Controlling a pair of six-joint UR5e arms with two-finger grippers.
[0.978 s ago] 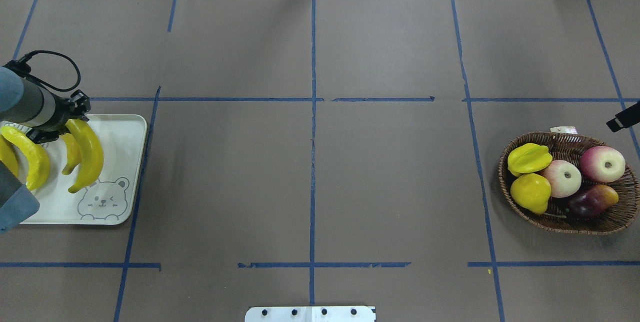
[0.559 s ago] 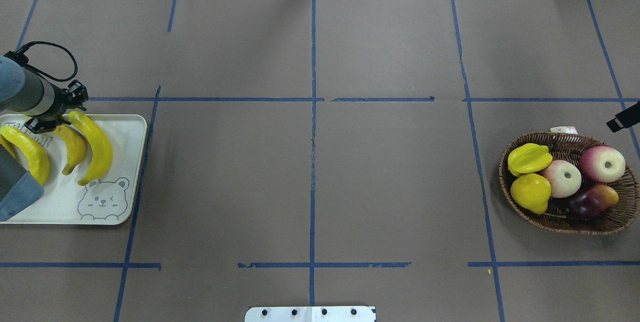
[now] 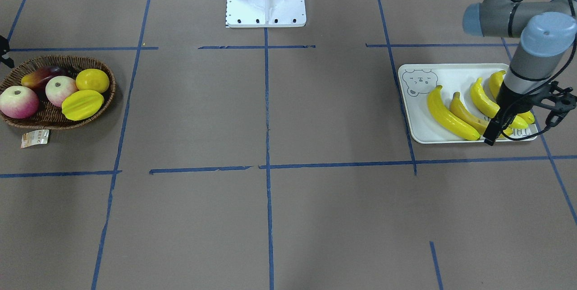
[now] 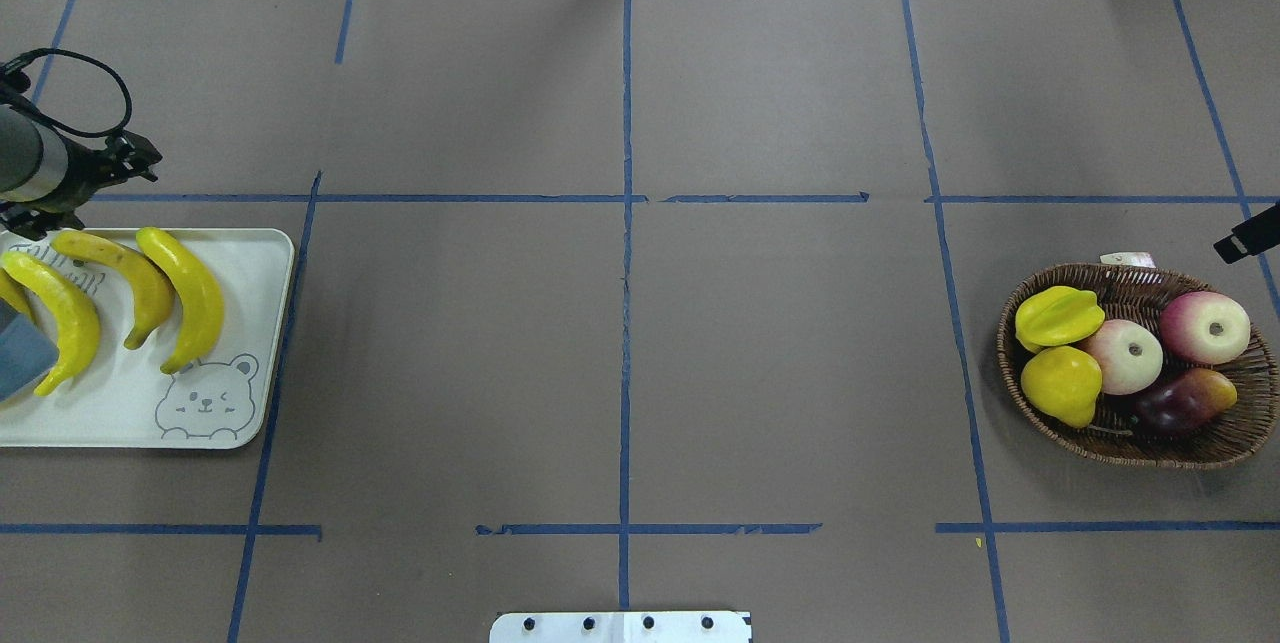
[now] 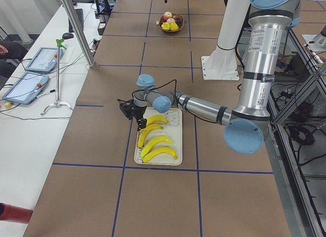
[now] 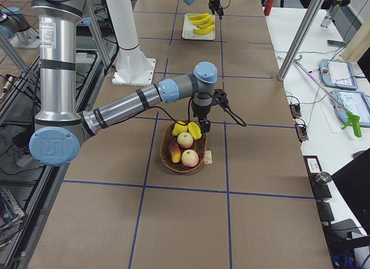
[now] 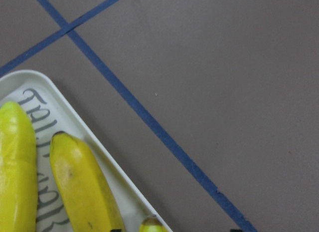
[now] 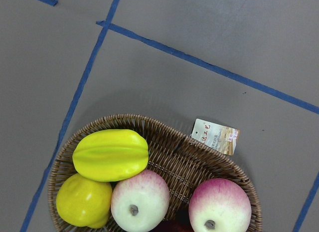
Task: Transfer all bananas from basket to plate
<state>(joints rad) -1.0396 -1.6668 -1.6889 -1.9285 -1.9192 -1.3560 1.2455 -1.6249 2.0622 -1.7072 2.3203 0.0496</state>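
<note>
In the overhead view, far left, the left gripper (image 3: 492, 131) hangs at the plate's (image 4: 250, 253) top edge, fingers wide, holding nothing. Four bananas (image 4: 195, 298) lie side by side on the plate. Far right sits the basket (image 4: 1240, 443). Above it, at the frame's edge, is the right gripper (image 4: 1245, 241); I cannot tell its opening.

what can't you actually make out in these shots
- Fourth banana: overhead, mostly behind the left arm's elbow.
- Left gripper: jaws unclear from the front, cut off in its wrist view.
- Right gripper: only a tip shows at the overhead's right edge.
- Tag: print too small, right wrist view.
</note>
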